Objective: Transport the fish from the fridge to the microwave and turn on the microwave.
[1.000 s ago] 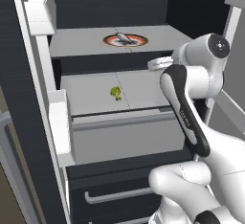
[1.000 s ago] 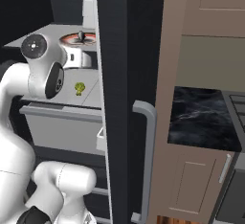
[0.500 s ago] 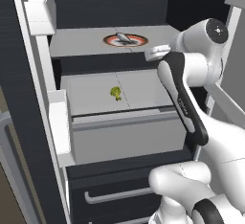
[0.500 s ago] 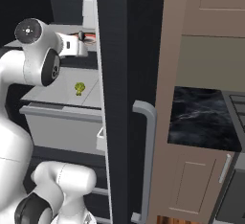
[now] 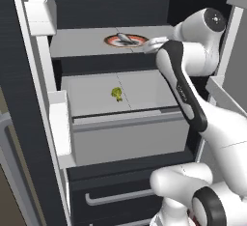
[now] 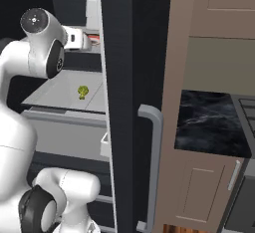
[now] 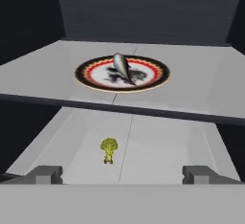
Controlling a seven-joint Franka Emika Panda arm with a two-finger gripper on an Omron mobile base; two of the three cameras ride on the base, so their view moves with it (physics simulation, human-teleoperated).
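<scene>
The claw (image 7: 122, 174) gapes wide, holding nothing, facing the fish (image 7: 121, 67) on its plate (image 7: 91, 72) on the fridge (image 5: 29, 138) shelf. Reaching low risks striking the shelf edge.

Orange-red-rimmed plate (image 7: 150, 77) on upper shelf, small yellow-green vegetable (image 7: 108, 149), perhaps broccoli, on shelf below

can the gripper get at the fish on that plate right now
Probably yes. The fish lies in the open on the plate on the fridge's upper shelf. The gripper faces it with fingers spread wide, and nothing stands between them. The small green vegetable sits lower down, out of the way.
</scene>
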